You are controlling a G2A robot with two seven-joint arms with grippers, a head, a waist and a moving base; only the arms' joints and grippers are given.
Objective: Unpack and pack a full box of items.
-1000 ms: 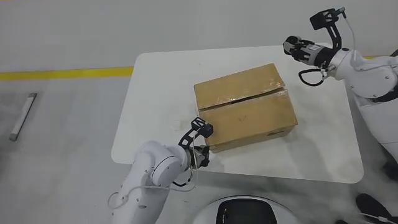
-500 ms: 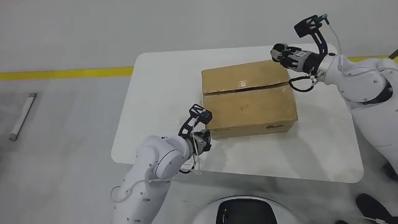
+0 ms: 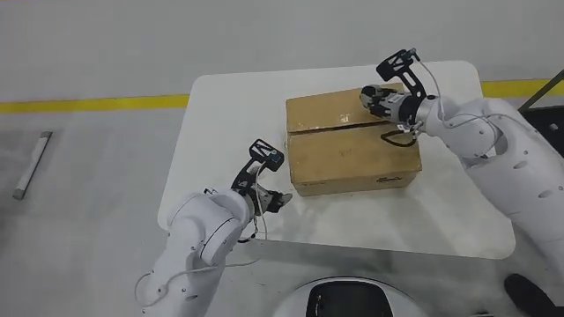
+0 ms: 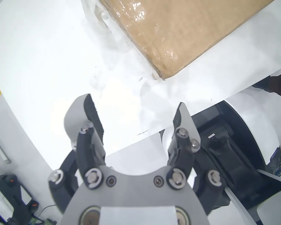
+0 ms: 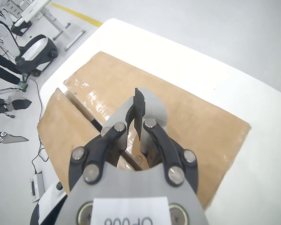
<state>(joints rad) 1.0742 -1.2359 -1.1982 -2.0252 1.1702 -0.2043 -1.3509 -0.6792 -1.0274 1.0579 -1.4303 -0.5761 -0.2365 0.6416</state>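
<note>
The right gripper (image 5: 137,99), closed on nothing, perhaps touches the box (image 3: 352,145) seam; prying there may slide the box left.

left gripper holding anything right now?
No. The left gripper is open with nothing between its fingers, above the table and apart from the box corner.

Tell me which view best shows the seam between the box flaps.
The right wrist view: the seam lies close, its dark gap plain, partly behind the right gripper. The top view shows the seam as a thin line. The left wrist view shows the box's side and bottom corner.
</note>
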